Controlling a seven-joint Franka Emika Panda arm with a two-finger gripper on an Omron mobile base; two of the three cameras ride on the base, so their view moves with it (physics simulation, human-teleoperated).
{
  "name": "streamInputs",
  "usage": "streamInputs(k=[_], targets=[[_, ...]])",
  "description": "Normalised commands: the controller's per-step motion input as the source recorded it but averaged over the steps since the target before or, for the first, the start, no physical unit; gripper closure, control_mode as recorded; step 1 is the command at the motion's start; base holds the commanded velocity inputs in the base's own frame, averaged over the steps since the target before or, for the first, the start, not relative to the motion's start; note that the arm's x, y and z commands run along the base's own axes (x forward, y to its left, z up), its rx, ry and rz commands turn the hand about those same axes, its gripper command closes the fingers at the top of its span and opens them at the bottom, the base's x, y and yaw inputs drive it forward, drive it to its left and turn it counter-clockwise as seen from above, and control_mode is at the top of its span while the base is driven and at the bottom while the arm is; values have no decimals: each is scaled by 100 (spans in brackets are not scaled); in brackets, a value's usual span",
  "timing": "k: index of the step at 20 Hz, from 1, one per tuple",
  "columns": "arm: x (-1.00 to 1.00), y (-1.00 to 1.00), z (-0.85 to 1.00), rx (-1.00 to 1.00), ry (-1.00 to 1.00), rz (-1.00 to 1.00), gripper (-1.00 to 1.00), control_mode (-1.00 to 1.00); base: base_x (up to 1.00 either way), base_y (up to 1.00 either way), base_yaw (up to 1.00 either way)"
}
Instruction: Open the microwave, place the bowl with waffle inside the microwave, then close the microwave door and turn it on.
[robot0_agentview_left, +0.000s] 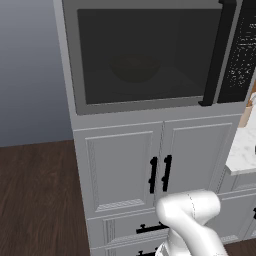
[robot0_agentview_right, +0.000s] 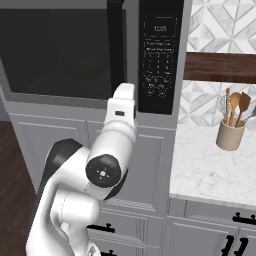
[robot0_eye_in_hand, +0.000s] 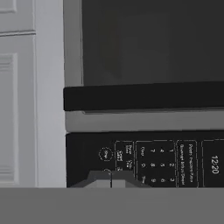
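Fingers (robot0_eye_in_hand: 111, 178) pressed together at bottom centre, against the microwave (robot0_agentview_left: 150, 55) control panel (robot0_eye_in_hand: 144, 159). Door (robot0_agentview_right: 60, 47) shut, so just push squarely on the start button, lower left of panel.

The microwave (robot0_agentview_left: 150, 55) sits above cabinets (robot0_agentview_left: 160, 170), left of a counter (robot0_agentview_right: 210, 170)

Kitchen: built-in microwave (robot0_agentview_left: 145, 55), grey cabinets (robot0_agentview_left: 120, 170), marble counter (robot0_agentview_right: 215, 170).
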Motion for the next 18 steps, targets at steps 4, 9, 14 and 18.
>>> streamInputs(k=[4,9,14,18], targets=[[32,-28,0,-13,1,0,100,-100,0,0,0],[34,-40,0,-6,0,0,100,-100,0,0,0],[44,-23,0,-6,0,0,100,-100,0,0,0],[54,-6,0,-10,2,0,100,-100,0,0,0]])
